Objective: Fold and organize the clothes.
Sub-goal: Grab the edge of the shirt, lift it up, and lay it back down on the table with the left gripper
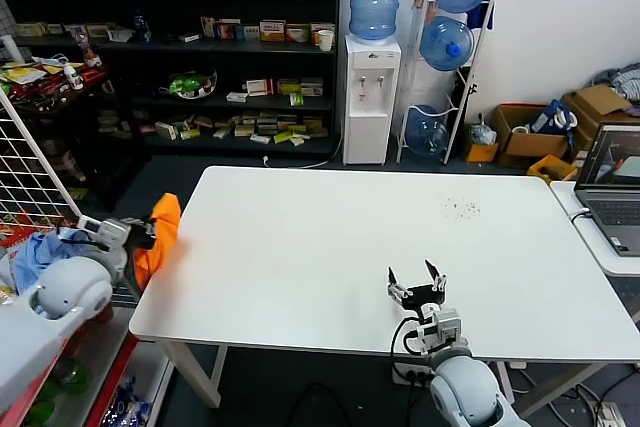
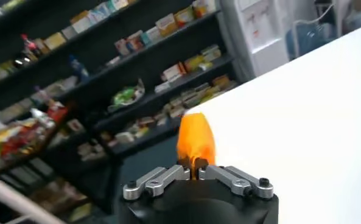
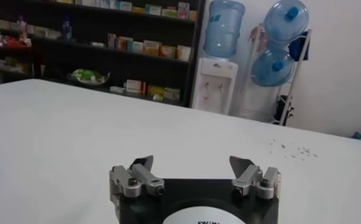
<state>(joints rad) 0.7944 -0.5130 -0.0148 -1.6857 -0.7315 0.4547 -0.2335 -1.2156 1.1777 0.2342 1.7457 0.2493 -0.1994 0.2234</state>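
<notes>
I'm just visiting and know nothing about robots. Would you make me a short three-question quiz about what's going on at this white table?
1. True or false: the orange T-shirt lies spread flat in the middle of the white table.
2. Which gripper holds the T-shirt? A) left gripper B) right gripper C) neither
3. Fill in: the right gripper's jaws are ____.

Key
1. False. It hangs bunched at the table's left edge, pinched by a gripper.
2. A. The left gripper is shut on the orange cloth.
3. Open. It sits over the table's near edge, holding nothing.
</notes>
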